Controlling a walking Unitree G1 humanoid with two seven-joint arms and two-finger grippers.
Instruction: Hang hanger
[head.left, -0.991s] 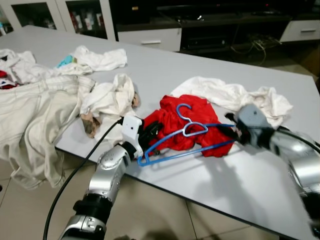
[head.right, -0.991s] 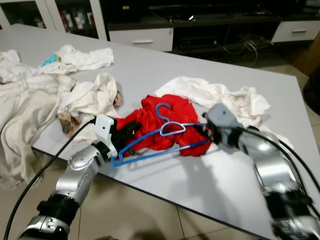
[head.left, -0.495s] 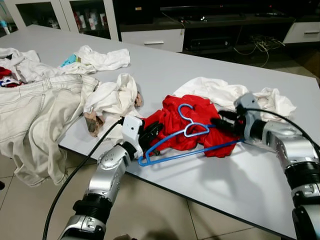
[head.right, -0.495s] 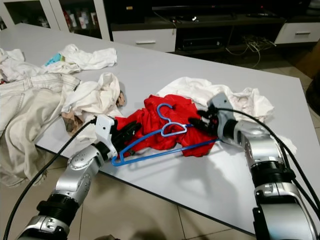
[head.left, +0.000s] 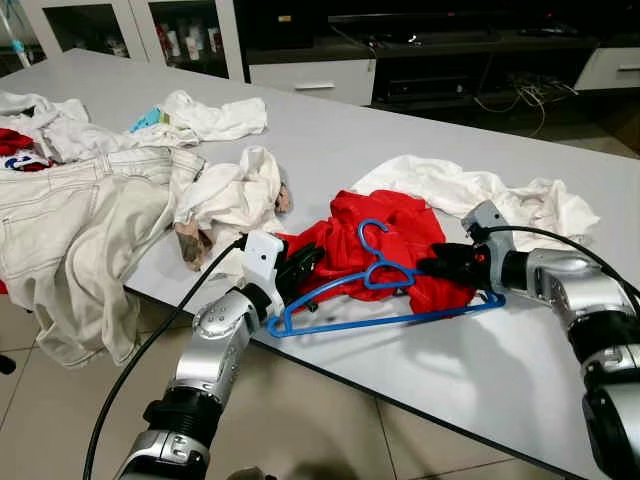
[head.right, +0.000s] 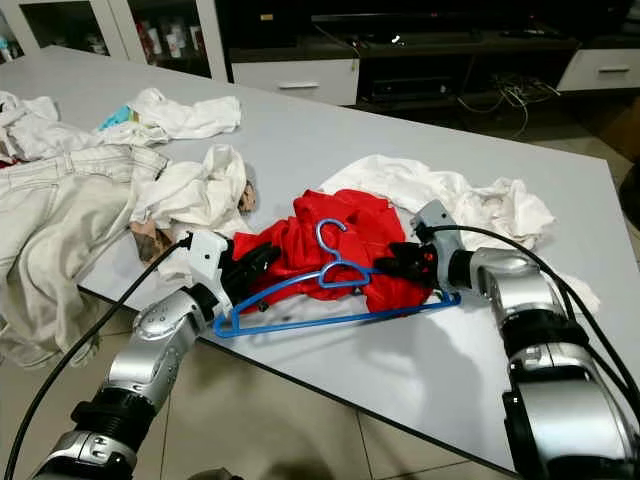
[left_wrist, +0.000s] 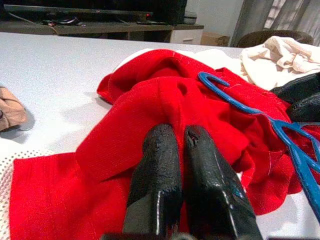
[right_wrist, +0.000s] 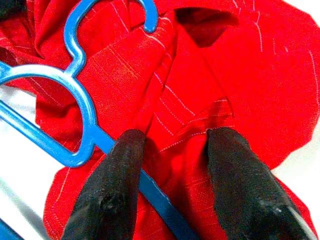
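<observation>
Red garment (head.left: 395, 240) under blue hanger (head.left: 385, 300); left tool (left_wrist: 181, 150) pinches garment, right tool (right_wrist: 175, 150) spread over it.

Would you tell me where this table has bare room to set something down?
Bare table lies at the near right, below the blue hanger, and at the far middle beyond the red garment. The left end is crowded with pale clothes.
</observation>
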